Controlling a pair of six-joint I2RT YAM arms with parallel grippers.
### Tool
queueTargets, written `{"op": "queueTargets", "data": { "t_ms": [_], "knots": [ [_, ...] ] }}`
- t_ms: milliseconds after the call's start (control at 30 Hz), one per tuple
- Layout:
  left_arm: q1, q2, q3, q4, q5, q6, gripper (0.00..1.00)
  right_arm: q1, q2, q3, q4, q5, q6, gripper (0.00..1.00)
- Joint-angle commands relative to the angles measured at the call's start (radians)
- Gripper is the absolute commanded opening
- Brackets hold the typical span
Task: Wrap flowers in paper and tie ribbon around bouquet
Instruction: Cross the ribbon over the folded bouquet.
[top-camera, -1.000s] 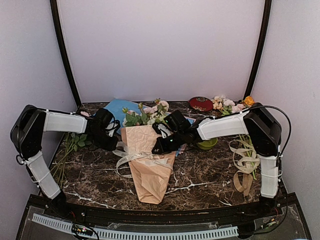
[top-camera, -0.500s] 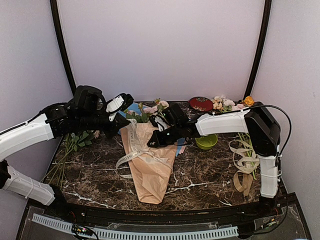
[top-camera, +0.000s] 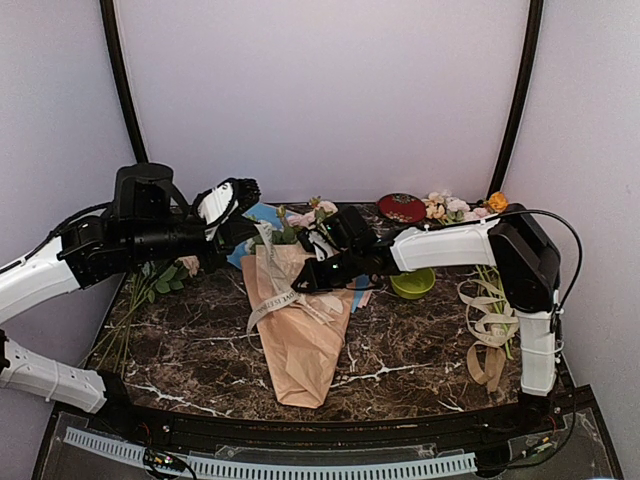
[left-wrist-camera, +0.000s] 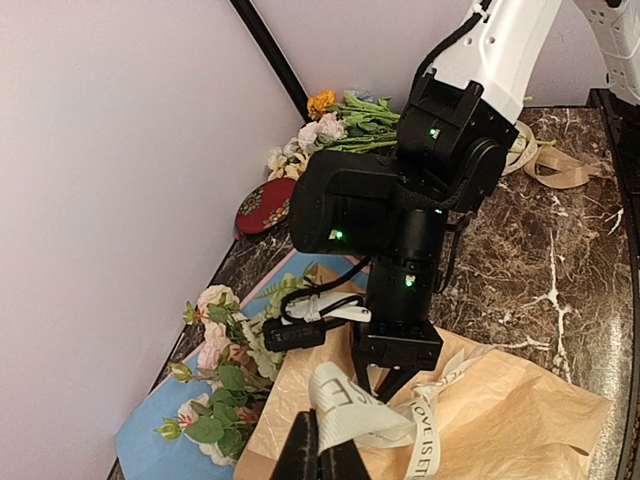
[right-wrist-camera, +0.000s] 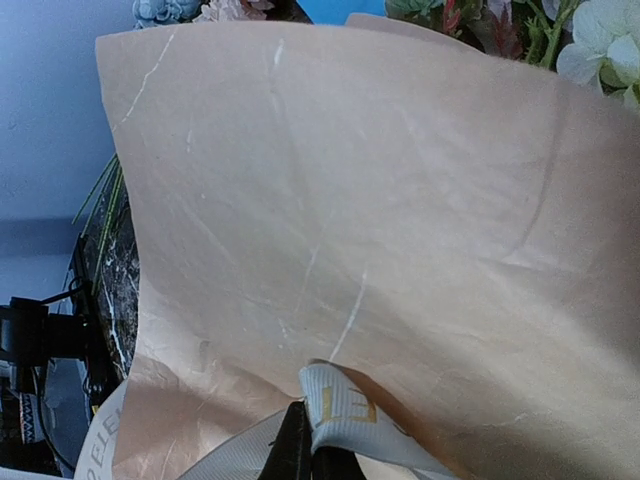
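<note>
One cream ribbon (left-wrist-camera: 420, 440), dark lettering "LOVE IS", across tan paper (left-wrist-camera: 520, 420)

Robot test booth, lab-like. Plain pale walls (top-camera: 320, 100) box me in on three sides, black poles (top-camera: 128, 110) at back corners. My two arms (top-camera: 445, 248) bolted at near edge of marble-look tabletop (top-camera: 200, 350). Bouquet (top-camera: 300, 340), loose flower bunches (top-camera: 450, 210), spare ribbons (top-camera: 490, 320) lie on it.

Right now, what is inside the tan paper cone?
Pink and cream flowers with green leaves poke from the wide far end of the paper cone. Their stems are covered by paper and cannot be seen.
</note>
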Motion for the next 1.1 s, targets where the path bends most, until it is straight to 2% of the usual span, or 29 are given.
{"op": "queueTargets", "data": {
  "t_ms": [0,333,500,600,933,1067],
  "knots": [
    [-0.003,-0.014,-0.001,0.037,-0.005,0.026,0.00,0.004,-0.003,-0.033,0.048,-0.035,0.001,0.00],
    [-0.002,0.070,-0.032,0.098,-0.251,-0.018,0.00,0.007,-0.117,-0.173,0.028,-0.114,-0.065,0.00],
    [-0.002,0.112,-0.036,0.125,-0.291,-0.029,0.00,0.018,-0.150,-0.227,0.005,-0.137,-0.092,0.13],
    [-0.002,0.120,-0.047,0.145,-0.297,-0.035,0.00,0.018,-0.157,-0.230,-0.048,-0.076,-0.102,0.23],
    [-0.002,0.107,-0.066,0.165,-0.285,-0.039,0.00,0.006,-0.288,-0.195,-0.081,0.087,-0.104,0.36],
    [-0.002,0.126,-0.066,0.155,-0.274,-0.053,0.00,0.031,-0.307,-0.195,-0.001,0.078,-0.115,0.43]
  ]
}}
